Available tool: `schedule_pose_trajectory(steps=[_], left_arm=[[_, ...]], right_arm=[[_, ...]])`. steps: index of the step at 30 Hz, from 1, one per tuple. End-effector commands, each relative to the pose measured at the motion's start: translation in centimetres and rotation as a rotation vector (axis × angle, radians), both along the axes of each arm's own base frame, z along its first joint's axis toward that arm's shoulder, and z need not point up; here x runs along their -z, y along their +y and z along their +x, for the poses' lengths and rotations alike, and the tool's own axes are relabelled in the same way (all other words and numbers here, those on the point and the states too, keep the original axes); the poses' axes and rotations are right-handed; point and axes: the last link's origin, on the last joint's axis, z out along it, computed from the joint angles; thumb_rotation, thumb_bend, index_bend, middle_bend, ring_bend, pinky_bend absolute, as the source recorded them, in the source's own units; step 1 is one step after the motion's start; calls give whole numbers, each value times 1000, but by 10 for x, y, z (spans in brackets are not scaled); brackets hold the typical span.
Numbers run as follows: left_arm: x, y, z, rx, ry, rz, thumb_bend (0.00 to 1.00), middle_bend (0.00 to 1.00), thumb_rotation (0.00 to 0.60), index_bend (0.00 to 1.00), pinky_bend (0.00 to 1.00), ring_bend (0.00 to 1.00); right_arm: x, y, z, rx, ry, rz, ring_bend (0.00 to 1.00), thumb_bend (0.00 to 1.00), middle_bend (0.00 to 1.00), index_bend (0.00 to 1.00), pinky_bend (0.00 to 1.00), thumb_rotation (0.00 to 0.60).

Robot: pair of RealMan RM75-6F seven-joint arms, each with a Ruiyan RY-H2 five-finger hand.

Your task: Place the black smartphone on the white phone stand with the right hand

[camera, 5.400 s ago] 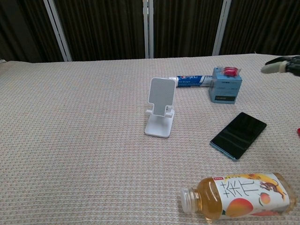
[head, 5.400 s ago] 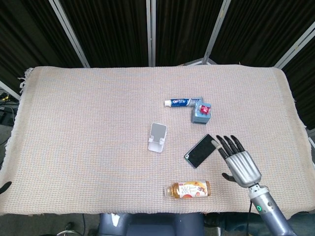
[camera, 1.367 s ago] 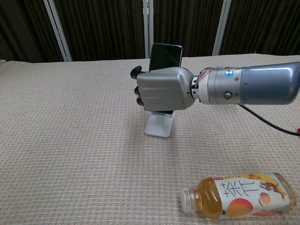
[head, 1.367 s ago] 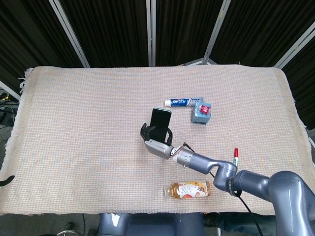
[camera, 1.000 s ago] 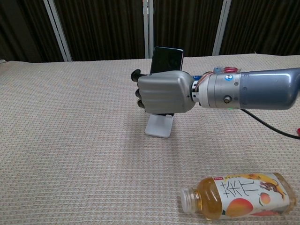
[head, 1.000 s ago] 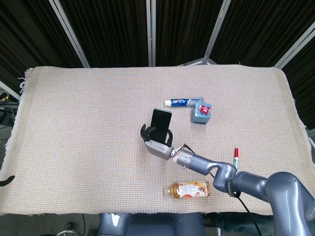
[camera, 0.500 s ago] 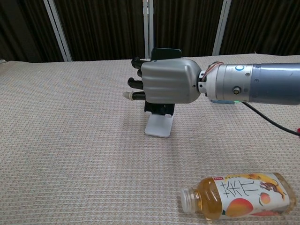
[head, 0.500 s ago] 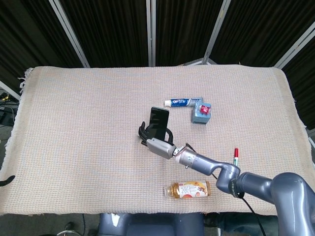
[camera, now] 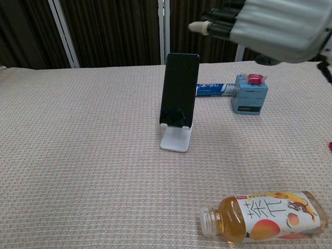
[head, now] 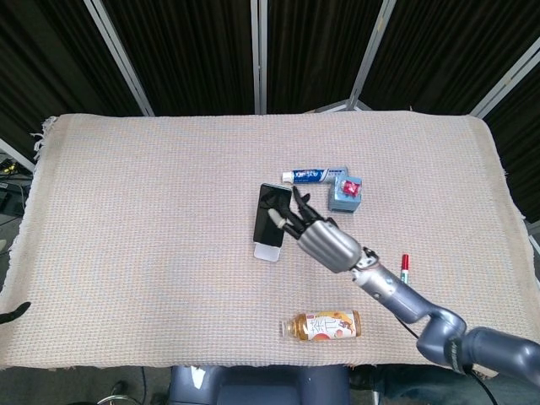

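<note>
The black smartphone (camera: pixel 179 89) (head: pixel 271 213) stands upright on the white phone stand (camera: pixel 176 139) (head: pixel 267 251), leaning back on it with its lower edge in the stand's lip. My right hand (camera: pixel 270 26) (head: pixel 319 233) is raised above and to the right of the phone, fingers spread, holding nothing and clear of the phone. Only a fingertip of my left hand shows, at the left edge of the head view.
A toothpaste tube (camera: pixel 213 88) (head: pixel 315 175) and a small blue box (camera: pixel 249 93) (head: pixel 344 194) lie behind the stand. A juice bottle (camera: pixel 264 216) (head: pixel 323 325) lies on its side near the front edge. A red marker (head: pixel 404 267) lies at the right.
My right hand has let go of the phone, opened, and lifted up and to the right. The phone now stands alone on the stand.
</note>
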Motion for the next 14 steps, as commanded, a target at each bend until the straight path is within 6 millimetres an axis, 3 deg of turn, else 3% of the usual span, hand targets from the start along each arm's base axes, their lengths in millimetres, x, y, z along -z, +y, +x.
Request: schedule_pose_trajectory(steps=[1,6,14], left_arm=[[4,-5,6,31,-5,8,0,0,600,0,0,0],[4,-8,12,77,-8,31,0,0,600,0,0,0],[5,-15,18,117,-22,43,0,0,600,0,0,0]], right_arm=[[-45,40,-48,365,-403,94,0,0,0,0,0,600],[-57,66,-73,511,-610,140,0,0,0,0,0,600],[-59,104,-120,592,-707,122,0,0,0,0,0,600]])
